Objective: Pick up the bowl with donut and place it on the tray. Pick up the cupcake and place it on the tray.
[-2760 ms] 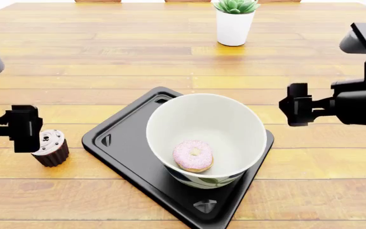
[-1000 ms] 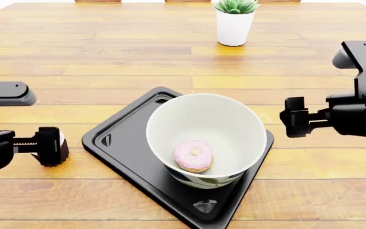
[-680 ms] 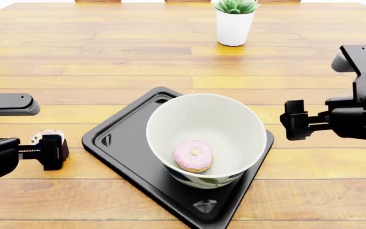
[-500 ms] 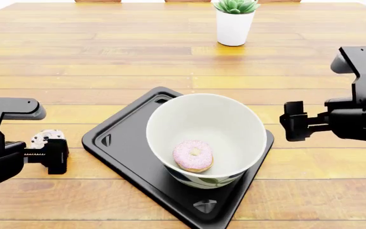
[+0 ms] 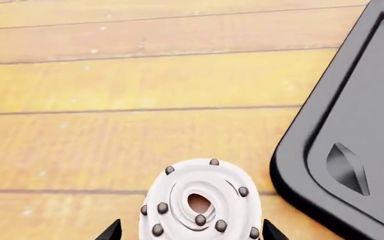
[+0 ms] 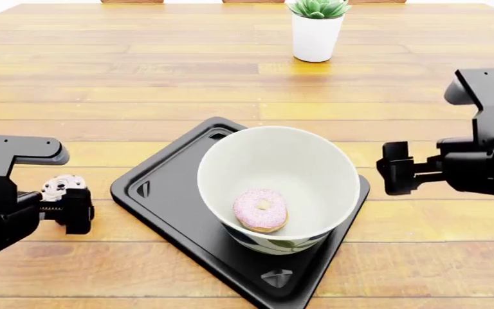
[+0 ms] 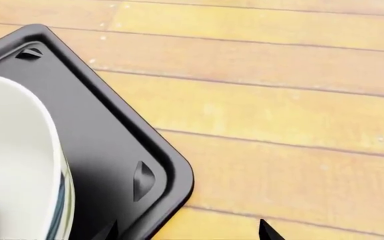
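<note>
- cupcake first: it sits on the wooden table just beside the tray's left edge, not on it. in our left wrist view its swirled frosting with dark dots shows between two dark fingertips.
- our left gripper is at the cupcake. its fingertips stand on either side of the frosting with a little wood visible between tip and cake, so we read the jaws as apart and bracketing it, not yet clamped. whether they touch the wrapper lower down we cannot tell, as that part is out of view.
- bowl is already set on the tray, upright, toward the tray's near-right part, with the donut lying inside on the bottom. we judge the first half of the task done.
- what is left, as we judge it: close on the cupcake, lift it, carry it to the tray and set it on the bare black strip left of the bowl, which looks like the free space.
- our right gripper hangs over bare table to the right of the tray, apart from the bowl. it holds nothing, and its two tips in the right wrist view stand well apart, so the jaws are spread.
- farther off, a small white plant pot stands at the back of the table, well apart from everything in play.
</note>
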{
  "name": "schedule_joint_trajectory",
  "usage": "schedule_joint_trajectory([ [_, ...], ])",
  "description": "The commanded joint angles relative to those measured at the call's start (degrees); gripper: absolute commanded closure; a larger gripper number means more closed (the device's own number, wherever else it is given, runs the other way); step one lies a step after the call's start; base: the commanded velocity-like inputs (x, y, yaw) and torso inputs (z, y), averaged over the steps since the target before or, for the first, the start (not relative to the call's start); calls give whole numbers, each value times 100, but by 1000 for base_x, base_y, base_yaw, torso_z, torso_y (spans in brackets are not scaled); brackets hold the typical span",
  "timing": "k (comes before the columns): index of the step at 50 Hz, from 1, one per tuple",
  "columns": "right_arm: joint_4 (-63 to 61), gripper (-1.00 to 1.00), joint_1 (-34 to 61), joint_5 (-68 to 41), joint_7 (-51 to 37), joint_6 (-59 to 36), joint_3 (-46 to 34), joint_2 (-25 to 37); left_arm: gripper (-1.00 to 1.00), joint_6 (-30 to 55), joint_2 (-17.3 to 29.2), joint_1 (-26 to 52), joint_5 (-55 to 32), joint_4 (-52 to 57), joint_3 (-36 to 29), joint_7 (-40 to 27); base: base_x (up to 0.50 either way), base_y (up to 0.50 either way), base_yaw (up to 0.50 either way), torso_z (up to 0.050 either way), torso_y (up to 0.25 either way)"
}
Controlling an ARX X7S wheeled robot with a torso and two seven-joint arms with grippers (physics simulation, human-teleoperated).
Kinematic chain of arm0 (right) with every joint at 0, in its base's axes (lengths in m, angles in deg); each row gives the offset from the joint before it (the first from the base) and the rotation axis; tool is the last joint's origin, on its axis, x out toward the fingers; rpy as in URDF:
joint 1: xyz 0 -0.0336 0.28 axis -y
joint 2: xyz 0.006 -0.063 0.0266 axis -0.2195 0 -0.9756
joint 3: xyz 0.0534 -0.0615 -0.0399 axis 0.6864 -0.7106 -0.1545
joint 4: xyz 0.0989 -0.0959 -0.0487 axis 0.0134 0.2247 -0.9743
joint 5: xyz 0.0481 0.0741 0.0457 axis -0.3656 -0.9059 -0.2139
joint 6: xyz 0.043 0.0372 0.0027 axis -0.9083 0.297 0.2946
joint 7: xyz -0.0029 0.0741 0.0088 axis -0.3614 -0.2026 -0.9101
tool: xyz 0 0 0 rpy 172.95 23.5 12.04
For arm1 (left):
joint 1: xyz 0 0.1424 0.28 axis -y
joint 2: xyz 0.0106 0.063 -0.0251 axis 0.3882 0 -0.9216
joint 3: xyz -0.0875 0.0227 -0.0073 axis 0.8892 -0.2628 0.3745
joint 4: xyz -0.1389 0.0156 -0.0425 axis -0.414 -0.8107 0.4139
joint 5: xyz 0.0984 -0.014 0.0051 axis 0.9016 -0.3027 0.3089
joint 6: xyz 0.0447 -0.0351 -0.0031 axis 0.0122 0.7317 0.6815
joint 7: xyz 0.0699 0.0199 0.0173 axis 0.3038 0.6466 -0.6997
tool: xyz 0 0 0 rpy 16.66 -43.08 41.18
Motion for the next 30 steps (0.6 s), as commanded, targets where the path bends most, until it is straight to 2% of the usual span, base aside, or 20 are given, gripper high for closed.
schedule_joint_trajectory([
  [1, -63, -100, -65, 54, 69, 35, 8, 37, 100, -76, -188, -45, 530, -96, -171, 219, 0, 0, 0, 0, 0],
  [19, -110, -100, -150, 90, 93, 102, 13, 123, 100, -321, 17, -143, 466, 79, 40, 51, 0, 0, 0, 0, 0],
  [24, -122, -100, -184, 87, 93, 126, 11, 152, 100, -311, 192, 61, 264, 302, 236, -127, 0, 0, 0, 0, 0],
  [30, -133, -100, -189, 61, 77, 132, 14, 186, 100, -7, 208, 682, 26, 435, 337, -291, 0, 0, 0, 0, 0],
])
